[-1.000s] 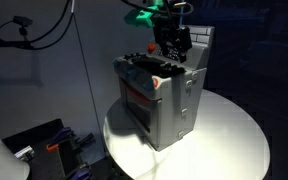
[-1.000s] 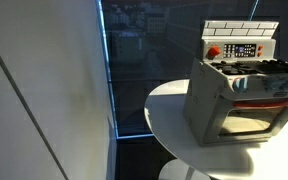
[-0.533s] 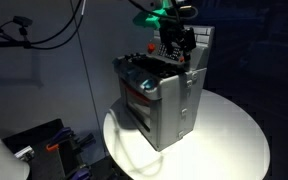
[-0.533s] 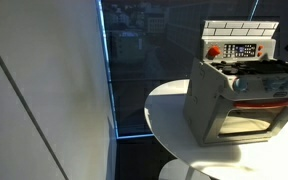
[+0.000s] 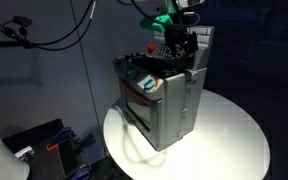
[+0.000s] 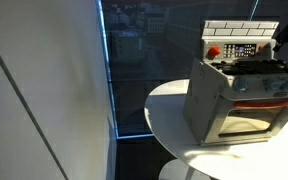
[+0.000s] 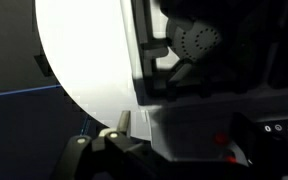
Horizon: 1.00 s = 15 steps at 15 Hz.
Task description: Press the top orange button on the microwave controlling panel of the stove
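Progress report: nothing pressed yet, as far as I can judge. In an exterior view my fingers (image 5: 174, 47) hang at the upper middle of the frame, over the back of the grey toy stove (image 5: 164, 100) on the round white bench (image 5: 229, 130). They're spread, not pressed together. The small top orange button (image 6: 213, 51) sits at the right end of the white control panel (image 6: 241, 49), upper right in an exterior view, with nothing touching it. Lining up and pushing are both left to do.
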### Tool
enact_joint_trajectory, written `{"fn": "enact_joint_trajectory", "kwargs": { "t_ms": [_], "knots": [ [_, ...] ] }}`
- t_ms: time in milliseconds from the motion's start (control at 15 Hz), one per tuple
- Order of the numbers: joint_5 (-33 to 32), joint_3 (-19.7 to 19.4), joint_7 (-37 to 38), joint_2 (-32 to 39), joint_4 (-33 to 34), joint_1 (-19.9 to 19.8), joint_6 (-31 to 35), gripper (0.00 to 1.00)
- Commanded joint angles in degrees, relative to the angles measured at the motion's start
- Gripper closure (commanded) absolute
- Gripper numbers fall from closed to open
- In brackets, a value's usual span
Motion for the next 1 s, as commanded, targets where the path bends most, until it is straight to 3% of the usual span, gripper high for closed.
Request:
{"fn": "enact_joint_trajectory", "kwargs": {
  "t_ms": [0, 933],
  "knots": [
    [0.16, 0.11, 1.88, 2.61, 3.60, 0.20, -0.10, 0.00],
    [-0.33, 0.09, 3.31, 6.44, 7.90, 0.64, 0.32, 0.00]
  ]
}}
